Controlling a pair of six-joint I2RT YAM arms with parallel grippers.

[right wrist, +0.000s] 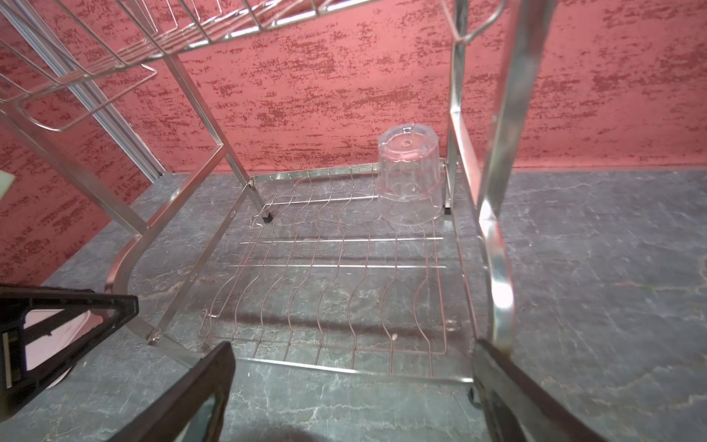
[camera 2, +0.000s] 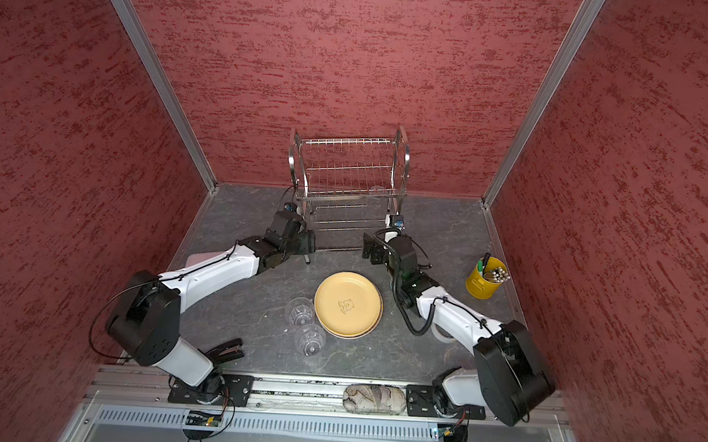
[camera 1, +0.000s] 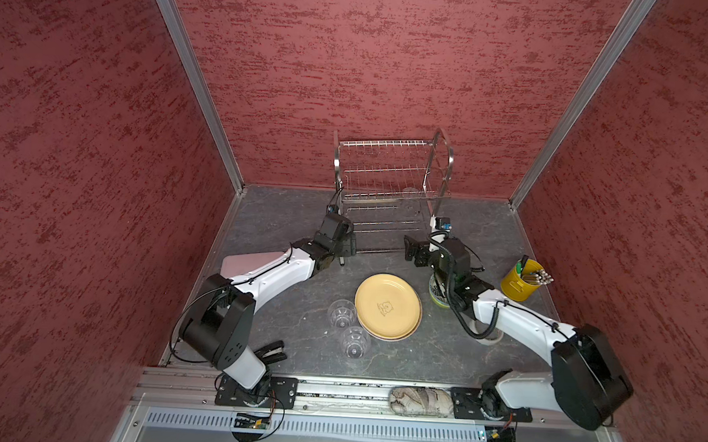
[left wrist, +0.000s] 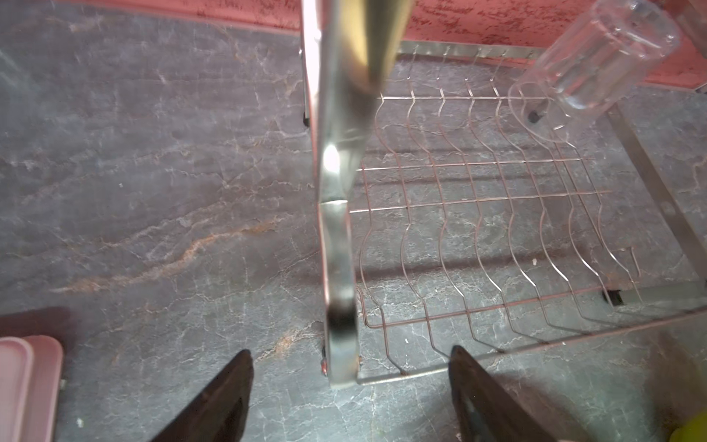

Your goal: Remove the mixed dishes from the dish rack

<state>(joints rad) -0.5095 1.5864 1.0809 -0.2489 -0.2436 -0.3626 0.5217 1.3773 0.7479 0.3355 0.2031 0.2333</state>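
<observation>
One tumbler (right wrist: 409, 180) upside down on bottom tier of rack (right wrist: 336, 266); my left hand (left wrist: 350, 350), right hand (right wrist: 352, 344) both spread wide near rack, holding nothing.

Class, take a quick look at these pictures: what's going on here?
The rack is being unloaded and is nearly empty. Only one clear tumbler remains, upside down in a back corner of the lower tier. The left claw and right claw are both open at the rack's front, holding nothing. A yellow plate and two more tumblers already sit on the table.
</observation>
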